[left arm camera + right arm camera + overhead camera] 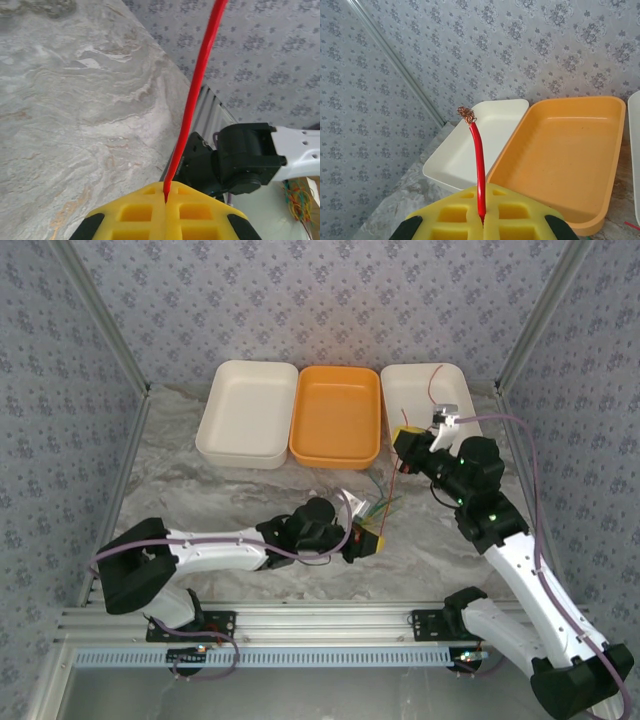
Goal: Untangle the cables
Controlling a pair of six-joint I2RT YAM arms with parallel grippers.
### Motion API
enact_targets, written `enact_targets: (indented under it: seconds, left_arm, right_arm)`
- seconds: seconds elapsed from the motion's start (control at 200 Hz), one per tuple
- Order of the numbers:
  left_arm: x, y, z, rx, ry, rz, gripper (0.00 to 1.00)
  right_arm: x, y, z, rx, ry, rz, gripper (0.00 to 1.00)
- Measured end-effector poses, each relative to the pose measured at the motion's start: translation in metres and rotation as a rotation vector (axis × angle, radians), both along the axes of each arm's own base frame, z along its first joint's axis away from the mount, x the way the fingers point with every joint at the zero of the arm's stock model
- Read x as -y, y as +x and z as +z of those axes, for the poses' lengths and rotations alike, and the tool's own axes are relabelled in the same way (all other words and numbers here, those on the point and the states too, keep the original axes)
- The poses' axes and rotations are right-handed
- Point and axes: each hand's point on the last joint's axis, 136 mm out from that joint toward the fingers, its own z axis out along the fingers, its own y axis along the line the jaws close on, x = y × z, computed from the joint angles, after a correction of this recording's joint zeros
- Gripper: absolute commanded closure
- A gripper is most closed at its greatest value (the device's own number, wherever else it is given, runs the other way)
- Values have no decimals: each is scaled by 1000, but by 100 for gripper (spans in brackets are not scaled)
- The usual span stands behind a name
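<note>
A thin red wire (393,480) is clamped taut in both left hand (165,194) and right hand (481,216), while tangled green wires (378,506) are left unsorted on the bench (200,500).

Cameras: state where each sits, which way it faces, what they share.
Top external: above, behind the bases, looking down at the table; both arms show.
Left wrist: looks past its shut jaws along the red cable toward the right arm.
Right wrist: looks past its shut jaws toward the orange tray.
Shared: the red cable.
</note>
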Motion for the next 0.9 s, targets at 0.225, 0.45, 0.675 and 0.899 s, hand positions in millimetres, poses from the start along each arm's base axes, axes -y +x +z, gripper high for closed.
enact_targets:
  seconds: [0.225,0.45,0.675,0.899]
  left_arm:
    - [-29,10,4,6,104,162,21]
    - [-82,26,44,38,76,383,19]
    - [-127,26,-1,2,199,488,19]
    - [-155,23,-6,-9,217,545,19]
  right_arm:
    - [26,21,20,37,-15,-94,100]
    - [85,63,37,8,-31,-272,100]
    - [134,130,19,-122,-56,-409,100]
    - [161,188,-56,-338,-75,-459,100]
